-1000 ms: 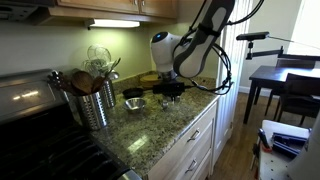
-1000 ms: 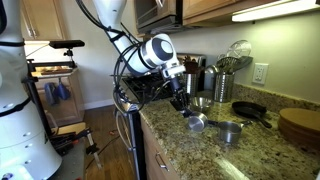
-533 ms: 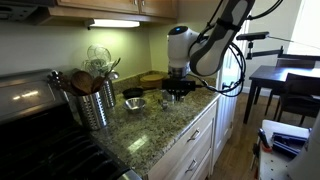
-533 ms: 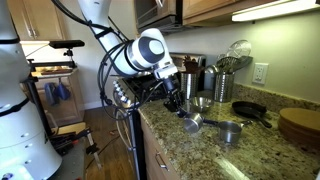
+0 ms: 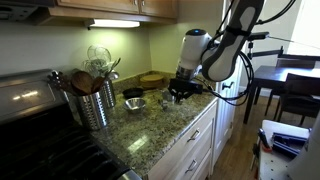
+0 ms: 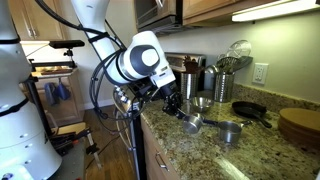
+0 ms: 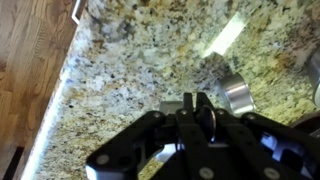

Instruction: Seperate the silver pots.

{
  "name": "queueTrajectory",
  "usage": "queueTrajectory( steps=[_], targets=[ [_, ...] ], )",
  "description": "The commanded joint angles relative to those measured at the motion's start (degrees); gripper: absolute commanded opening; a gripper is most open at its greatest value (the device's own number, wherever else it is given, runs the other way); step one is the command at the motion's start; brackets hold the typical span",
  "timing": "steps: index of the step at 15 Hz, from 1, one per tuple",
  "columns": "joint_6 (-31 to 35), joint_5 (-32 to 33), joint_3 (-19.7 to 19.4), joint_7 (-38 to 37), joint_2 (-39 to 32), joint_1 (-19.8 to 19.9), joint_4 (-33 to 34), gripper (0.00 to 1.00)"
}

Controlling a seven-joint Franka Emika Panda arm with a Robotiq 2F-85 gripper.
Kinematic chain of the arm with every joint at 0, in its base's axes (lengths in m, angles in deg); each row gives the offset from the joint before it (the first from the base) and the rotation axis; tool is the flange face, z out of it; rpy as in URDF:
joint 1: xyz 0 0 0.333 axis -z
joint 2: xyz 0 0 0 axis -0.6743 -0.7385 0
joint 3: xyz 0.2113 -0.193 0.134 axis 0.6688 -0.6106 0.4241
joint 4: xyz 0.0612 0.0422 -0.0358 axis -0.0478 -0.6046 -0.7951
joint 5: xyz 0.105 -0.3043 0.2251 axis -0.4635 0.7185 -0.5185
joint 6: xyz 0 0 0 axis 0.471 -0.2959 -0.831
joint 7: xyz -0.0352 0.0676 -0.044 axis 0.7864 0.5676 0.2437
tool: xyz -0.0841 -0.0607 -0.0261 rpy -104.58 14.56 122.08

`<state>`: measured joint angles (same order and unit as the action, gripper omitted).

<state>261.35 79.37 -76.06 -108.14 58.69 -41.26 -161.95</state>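
Gripper [image 6: 175, 106] closed on a small pot, we hover at the counter [image 6: 196, 153] edge; pots [image 6: 229, 130] lie just beyond it, inward toward the wall [image 6: 292, 68].

The counter [image 7: 130, 60] is speckled granite, polished and glossy. The pots [image 6: 231, 129] are shiny silver metal, the canister [image 5: 98, 106] ribbed steel holding wooden utensils [image 5: 80, 80]. The pan [image 6: 250, 111] is dark and matt; the gripper [image 7: 197, 103] matt black. The floor [image 7: 25, 60] is wood.

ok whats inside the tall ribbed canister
Sticking up out of the canister are wooden utensils. Their lower ends, and anything else down inside, are hidden by its steel wall.
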Motion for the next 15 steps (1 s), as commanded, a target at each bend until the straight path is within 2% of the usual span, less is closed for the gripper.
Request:
queueTrajectory(
  steps=[1,8,9,10,11,12,13,15],
  targets=[
    [10.28,3.57,-3.19,-0.84,-0.07,1.50,-2.25,0.08],
    [21.17,2.68,-9.52,0.90,-2.23,1.39,-4.66,0.08],
    [22.32,-7.66,-3.09,10.53,-1.96,6.64,-6.53,0.08],
    [24.66,-10.47,-2.04,12.32,-2.86,7.46,-7.30,0.08],
    [26.56,-5.48,-6.32,7.76,-4.17,4.31,-6.83,0.08],
    [28.09,-6.85,-5.73,9.67,-4.71,4.86,-7.42,0.08],
    [22.81,-4.78,-1.74,7.50,-0.51,7.64,-7.05,0.08],
    [22.70,-4.55,-0.54,7.54,-0.86,8.36,-6.91,0.08]
  ],
)
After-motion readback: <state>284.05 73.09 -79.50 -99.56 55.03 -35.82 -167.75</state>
